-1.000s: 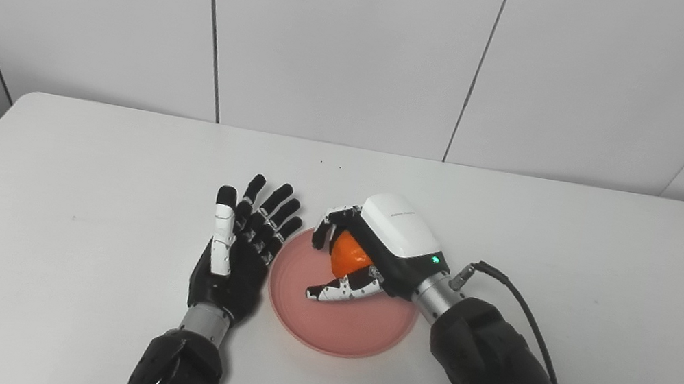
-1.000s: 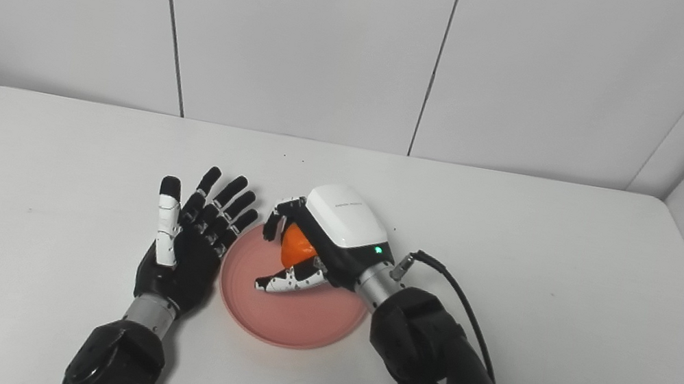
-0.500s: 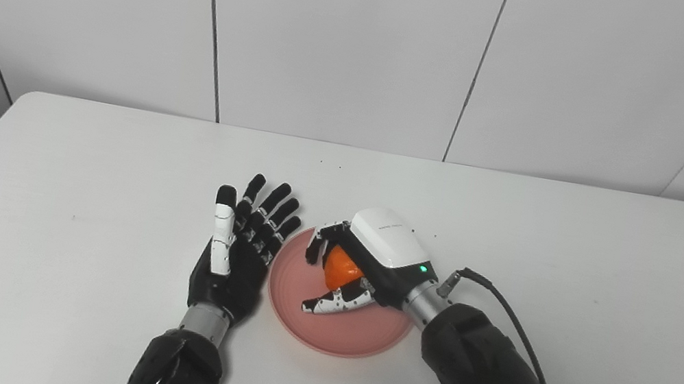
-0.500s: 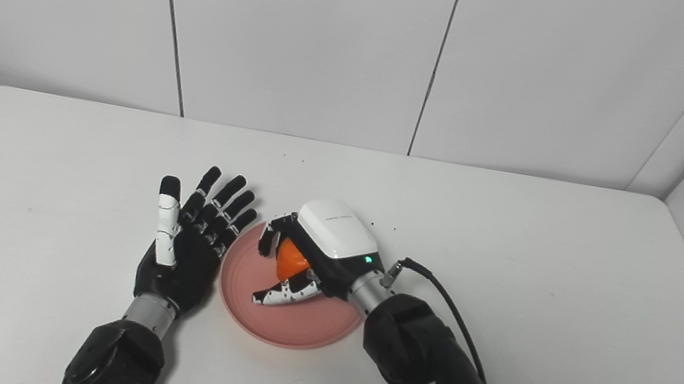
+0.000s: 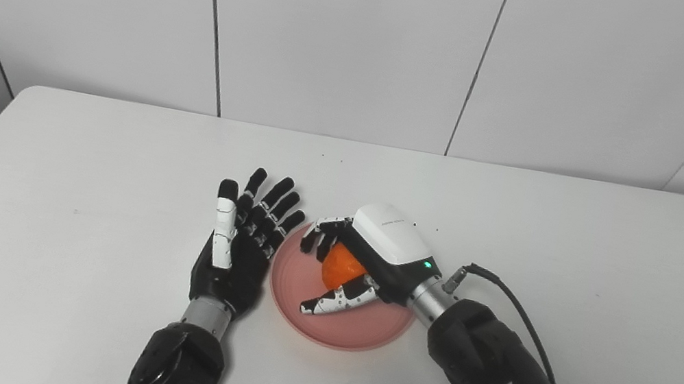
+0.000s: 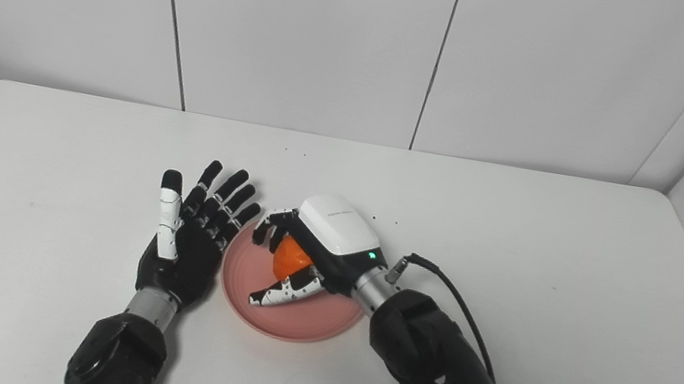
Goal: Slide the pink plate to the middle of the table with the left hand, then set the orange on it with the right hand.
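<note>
Right hand [image 5: 349,264] — faint, unreadable lettering on its white back — grasps the orange [image 5: 339,268] over the pink plate [image 5: 354,329].

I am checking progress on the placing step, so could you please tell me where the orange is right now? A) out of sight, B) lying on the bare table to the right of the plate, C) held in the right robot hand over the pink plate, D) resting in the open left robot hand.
C: the orange sits within the curled fingers of the right robot hand above the pink plate; the left robot hand beside it is open and empty.
</note>
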Robot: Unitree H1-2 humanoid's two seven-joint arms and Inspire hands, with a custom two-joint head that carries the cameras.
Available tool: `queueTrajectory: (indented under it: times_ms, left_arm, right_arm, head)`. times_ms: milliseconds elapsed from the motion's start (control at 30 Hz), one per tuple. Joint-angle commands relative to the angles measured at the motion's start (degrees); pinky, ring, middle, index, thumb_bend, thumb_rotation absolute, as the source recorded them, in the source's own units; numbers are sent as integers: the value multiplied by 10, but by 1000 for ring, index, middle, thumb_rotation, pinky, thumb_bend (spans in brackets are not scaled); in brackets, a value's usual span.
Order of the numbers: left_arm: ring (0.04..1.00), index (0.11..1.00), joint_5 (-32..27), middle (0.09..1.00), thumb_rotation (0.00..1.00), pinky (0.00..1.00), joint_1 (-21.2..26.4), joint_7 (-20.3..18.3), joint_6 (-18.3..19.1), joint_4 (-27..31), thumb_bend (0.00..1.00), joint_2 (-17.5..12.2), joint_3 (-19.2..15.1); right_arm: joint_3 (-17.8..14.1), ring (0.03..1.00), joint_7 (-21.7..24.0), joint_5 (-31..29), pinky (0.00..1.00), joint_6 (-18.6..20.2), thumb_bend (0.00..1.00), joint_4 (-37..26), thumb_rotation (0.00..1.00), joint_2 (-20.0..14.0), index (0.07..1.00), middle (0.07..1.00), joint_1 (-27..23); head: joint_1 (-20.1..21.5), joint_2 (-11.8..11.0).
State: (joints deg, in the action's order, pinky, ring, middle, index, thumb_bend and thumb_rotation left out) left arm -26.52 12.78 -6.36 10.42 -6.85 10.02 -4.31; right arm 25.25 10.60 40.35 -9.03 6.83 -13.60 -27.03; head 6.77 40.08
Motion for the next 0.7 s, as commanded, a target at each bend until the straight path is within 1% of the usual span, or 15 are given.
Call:
queueTrajectory:
  times_ms: [0,100,133,167,233,333,400,567,667]
  left_arm:
    - [910,1000,6,890,777,875,-27,24,46,-24,867,2,-4]
    - [900,995,6,883,772,889,-27,24,47,-23,867,2,-4]
    - [899,998,7,889,775,891,-28,25,47,-23,867,2,-4]
    - [899,998,7,891,776,891,-28,26,48,-22,867,2,-4]
    - [900,1000,7,901,779,891,-28,26,48,-22,863,2,-4]
    - [901,1000,5,902,782,892,-29,23,47,-21,857,2,-5]
    - [908,1000,5,897,787,894,-29,21,46,-21,860,1,-4]
    - [934,1000,4,917,797,890,-29,17,41,-24,859,1,-3]
    - [929,1000,6,924,794,897,-29,18,40,-24,862,1,-3]
  right_arm:
    - [-5,634,3,-10,593,-20,886,-19,830,-5,633,640,-23]
    - [-5,705,9,-10,653,-21,913,-17,873,-6,666,720,-22]
    - [-6,748,9,-11,685,-21,919,-17,882,-6,679,774,-21]
    - [-7,756,9,-12,691,-21,920,-18,884,-5,681,784,-20]
    - [-10,794,7,-14,726,-24,917,-17,884,-5,695,833,-19]
    - [-13,815,6,-17,749,-23,907,-21,884,-6,710,857,-19]
    - [-16,817,6,-18,757,-22,880,-26,870,-7,720,858,-19]
    - [-28,804,-4,-24,735,-29,848,-29,858,-7,709,855,-20]
    - [-37,796,-16,-26,719,-36,839,-34,864,-8,703,852,-21]
  head:
    - [1,2]
    - [1,2]
    - [1,2]
    - [1,2]
    - [1,2]
    - [1,3]
    - [1,3]
    - [-2,3]
    - [-2,3]
